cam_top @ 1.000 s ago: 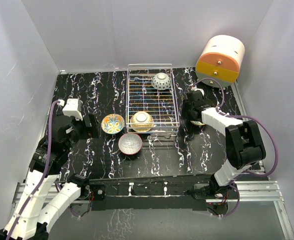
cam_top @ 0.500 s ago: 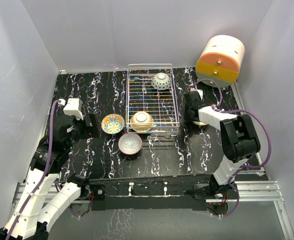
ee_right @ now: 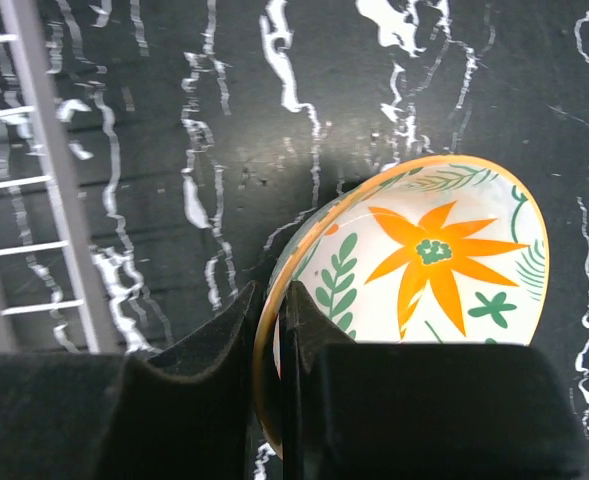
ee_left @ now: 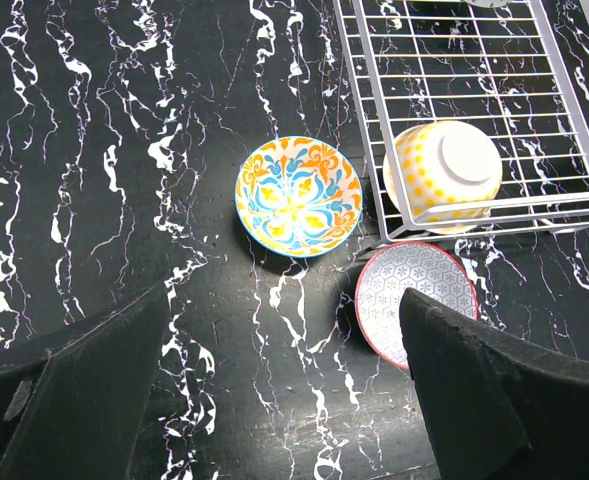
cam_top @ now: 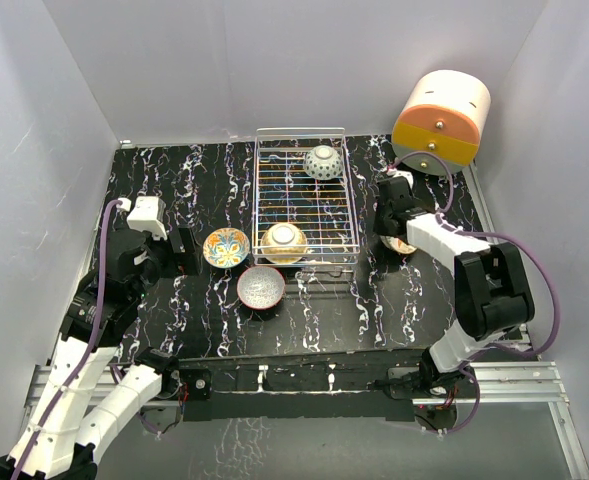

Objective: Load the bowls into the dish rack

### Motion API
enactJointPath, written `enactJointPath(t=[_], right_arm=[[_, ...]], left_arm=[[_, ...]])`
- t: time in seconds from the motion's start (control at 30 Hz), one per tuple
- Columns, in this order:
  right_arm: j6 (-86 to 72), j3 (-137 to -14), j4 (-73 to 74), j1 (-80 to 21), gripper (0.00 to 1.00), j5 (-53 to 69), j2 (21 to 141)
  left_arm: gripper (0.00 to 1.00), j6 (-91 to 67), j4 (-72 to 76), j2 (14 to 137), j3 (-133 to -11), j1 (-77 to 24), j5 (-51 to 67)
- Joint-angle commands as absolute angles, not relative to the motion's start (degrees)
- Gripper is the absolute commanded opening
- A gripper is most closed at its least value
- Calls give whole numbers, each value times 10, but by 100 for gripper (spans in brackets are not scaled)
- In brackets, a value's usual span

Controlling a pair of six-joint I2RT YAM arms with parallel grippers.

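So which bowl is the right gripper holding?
The orange-flower bowl right of the dish rack, rim clamped in the right gripper. The yellow-spotted bowl and dark-spotted bowl sit in the rack; the yellow-blue bowl lies left of it, the red-rimmed bowl in front of it.

Your top view looks down over the whole table [cam_top: 194,190]; both wrist views, nearer, share the dish rack [cam_top: 292,190] edge.

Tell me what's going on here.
The right fingers are shut on the rim of the orange-flower bowl, beside the dish rack. A yellow-dotted bowl and a grey-patterned bowl sit upside down in it; a yellow-blue bowl and a red-rimmed bowl wait outside. The left fingers hang open above those.
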State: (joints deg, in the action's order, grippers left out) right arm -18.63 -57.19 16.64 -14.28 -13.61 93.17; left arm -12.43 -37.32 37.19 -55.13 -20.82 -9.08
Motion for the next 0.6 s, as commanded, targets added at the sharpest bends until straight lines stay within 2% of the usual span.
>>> enactJointPath(t=[0.0,0.23,0.4,0.5,0.57], right_arm=[[-206,-581,141,-141,8,-85,867],[-194,-653,131,-142,8,-61,796],[-212,-759,102,-142,8,99,830],[-283,-788,19,-145,8,225,855],[-340,-797,-47,-152,8,269,872]], left_arm=[[97,-122,-369,371,-557,-210,-99],[97,-121,-364,372,-558,-210,-98],[97,-122,-358,374,-561,-210,-97],[97,-122,-359,375,-566,-210,-99],[97,-120,-362,375,-571,-211,-102]])
